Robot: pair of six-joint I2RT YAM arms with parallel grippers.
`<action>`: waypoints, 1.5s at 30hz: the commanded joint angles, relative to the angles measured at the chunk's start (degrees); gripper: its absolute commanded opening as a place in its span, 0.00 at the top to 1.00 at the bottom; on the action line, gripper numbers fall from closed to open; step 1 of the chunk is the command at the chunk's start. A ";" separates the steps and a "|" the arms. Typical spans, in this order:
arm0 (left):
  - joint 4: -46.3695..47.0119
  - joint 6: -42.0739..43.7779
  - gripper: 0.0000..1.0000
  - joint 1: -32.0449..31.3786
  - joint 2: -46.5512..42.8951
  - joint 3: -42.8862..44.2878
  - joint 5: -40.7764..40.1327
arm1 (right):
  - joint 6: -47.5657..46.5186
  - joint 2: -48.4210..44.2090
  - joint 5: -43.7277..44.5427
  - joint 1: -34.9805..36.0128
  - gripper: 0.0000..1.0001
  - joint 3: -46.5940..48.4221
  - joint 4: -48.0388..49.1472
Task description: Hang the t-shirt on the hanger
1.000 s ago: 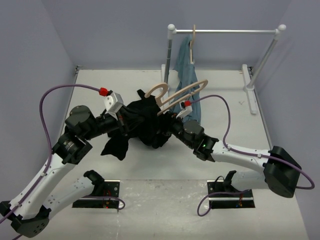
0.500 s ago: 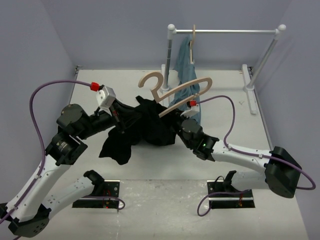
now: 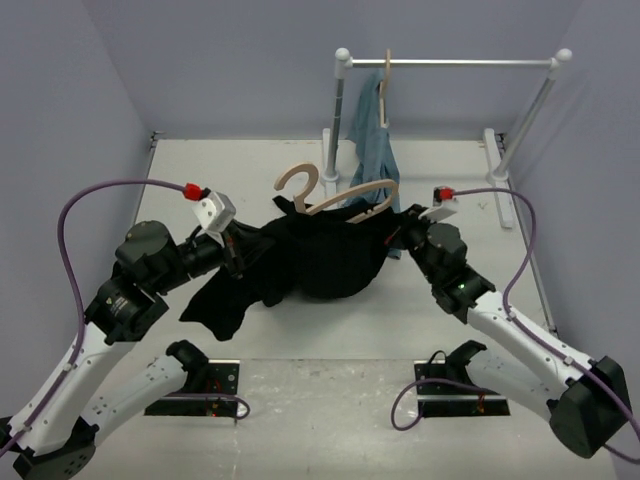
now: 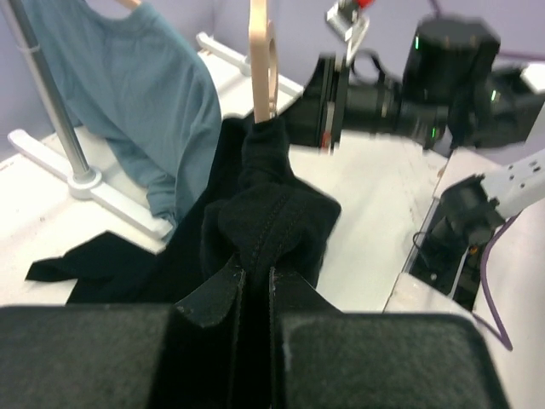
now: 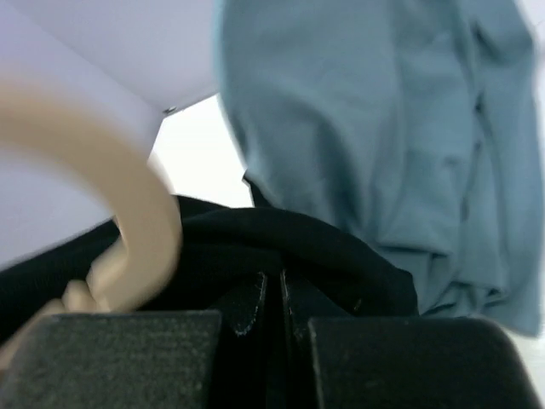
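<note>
Top external view: above the table (image 3: 200, 170), the t-shirt (image 3: 325, 262) hangs stretched sideways between both arms, in front of the blue-grey garment (image 3: 372, 130). The hanger (image 3: 352, 192) lies along its upper edge, long axis left to right, with the hook raised at the far-left end. One wooden shoulder shows bare, so the dressing looks about half done, with the right side left to pull over. The left gripper (image 4: 258, 285) and right gripper (image 5: 272, 294) each pinch black cloth, jaws closed.

hanger (image 5: 140, 213): blurred up close, cut off at the left edge
t-shirt (image 3: 330, 255): only one of the hanger's shoulders covered by it
right pincer (image 5: 272, 291): tips buried in the t-shirt
</note>
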 commanded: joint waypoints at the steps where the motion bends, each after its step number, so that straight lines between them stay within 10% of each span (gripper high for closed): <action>1: 3.52 5.18 1.00 -0.07 -5.85 -2.45 -0.41 | -7.54 -1.50 -17.06 -13.25 1.00 4.31 -11.44; 8: 0.65 8.79 1.00 -0.07 -9.08 -4.44 -0.45 | -10.91 0.61 -33.59 -25.03 1.00 10.53 -18.50; 26: 4.58 13.26 1.00 -0.07 -2.22 -9.32 11.28 | -15.95 3.36 -44.43 -25.15 1.00 32.38 -37.15; 30: 16.55 7.00 1.00 -0.12 -1.84 -10.76 9.76 | -18.96 2.83 -51.75 -19.97 0.92 33.86 -43.34; 34: 24.57 4.07 1.00 -0.07 -2.46 -11.79 9.28 | -20.95 -1.31 -46.20 -18.46 0.60 34.06 -50.85; 45: 20.61 4.83 1.00 -0.07 -0.61 -10.49 9.90 | -24.70 -3.42 -40.32 -21.12 0.46 51.37 -60.02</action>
